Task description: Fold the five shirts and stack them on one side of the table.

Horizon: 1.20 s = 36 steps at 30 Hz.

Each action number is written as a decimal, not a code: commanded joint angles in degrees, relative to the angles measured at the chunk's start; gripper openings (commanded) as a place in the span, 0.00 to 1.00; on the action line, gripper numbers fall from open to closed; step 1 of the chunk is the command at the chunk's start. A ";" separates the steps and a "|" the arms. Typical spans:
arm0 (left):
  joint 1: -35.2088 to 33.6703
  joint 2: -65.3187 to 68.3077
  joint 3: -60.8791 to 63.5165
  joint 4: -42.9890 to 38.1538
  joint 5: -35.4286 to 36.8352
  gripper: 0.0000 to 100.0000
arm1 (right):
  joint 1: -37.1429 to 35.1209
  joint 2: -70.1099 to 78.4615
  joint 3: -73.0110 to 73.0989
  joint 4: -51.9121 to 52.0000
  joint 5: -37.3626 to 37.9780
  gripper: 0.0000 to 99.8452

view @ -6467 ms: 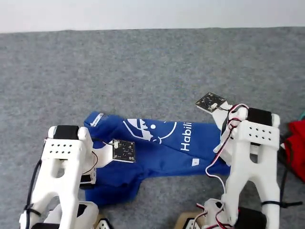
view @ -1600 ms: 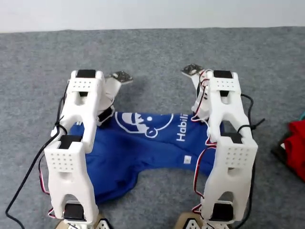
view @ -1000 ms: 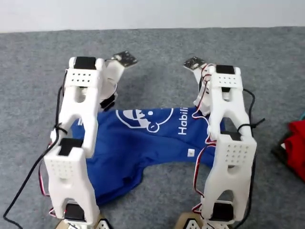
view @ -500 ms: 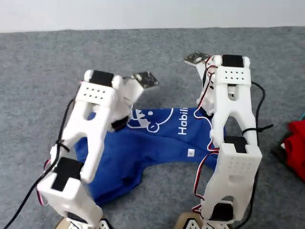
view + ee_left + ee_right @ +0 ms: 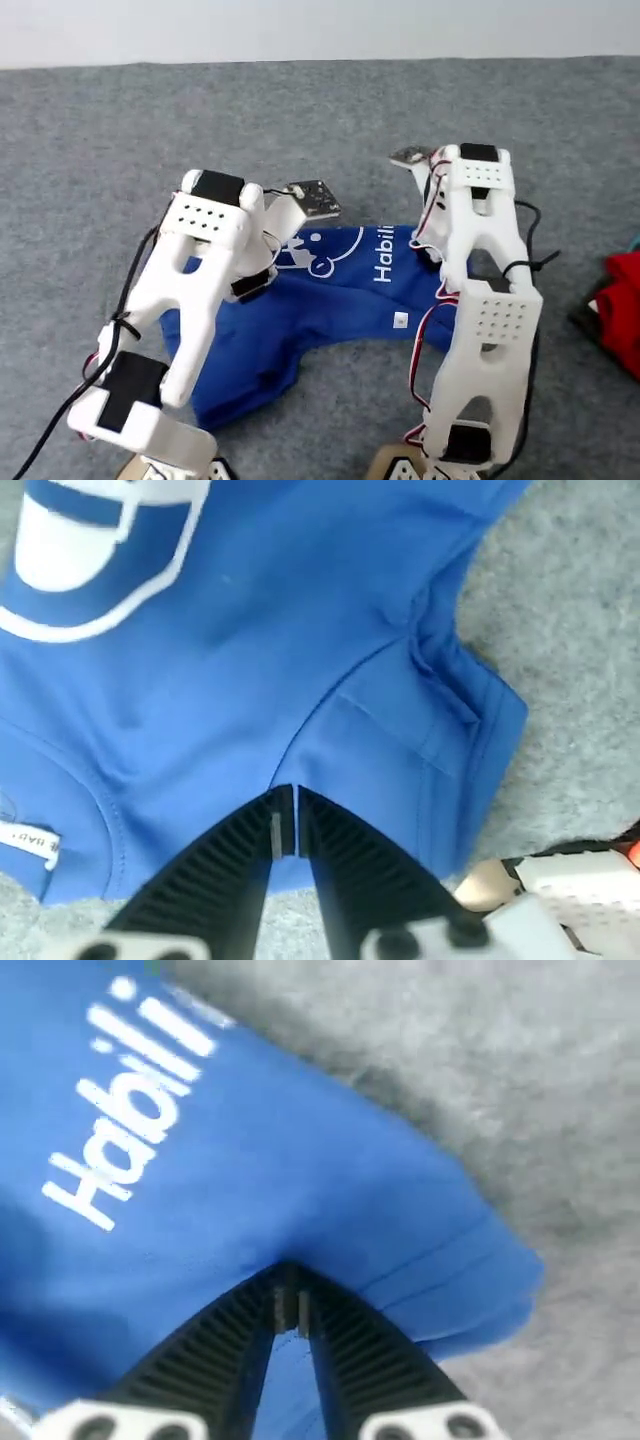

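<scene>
Ok, wrist views: I see left end effector (image 5: 287,825), right end effector (image 5: 290,1310) shut and empty over blue shirt (image 5: 250,660); high adds red cloth (image 5: 625,310)

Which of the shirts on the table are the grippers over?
The blue shirt with white print, mid-table: left gripper and right gripper are shut and empty over it. The red one lies apart at the right edge.
</scene>
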 commanded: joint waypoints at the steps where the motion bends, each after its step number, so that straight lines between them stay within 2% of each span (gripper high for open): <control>1: -3.16 -3.08 -0.48 0.53 -0.53 0.02 | 2.68 0.31 -1.67 -4.88 0.62 0.01; 12: -4.22 -3.08 -0.31 1.41 -2.55 0.02 | 2.77 3.82 -18.02 -3.74 0.53 0.01; 20: -4.22 -3.08 0.40 1.67 -4.22 0.02 | -1.27 1.80 -25.41 13.58 0.18 0.01; 28: -4.31 -3.08 9.19 1.67 -10.73 0.02 | -1.54 -8.48 -15.12 13.41 -2.02 0.01; 36: -4.22 -2.37 14.81 0.88 -10.90 0.02 | -1.10 -11.03 -1.76 10.42 -1.93 0.01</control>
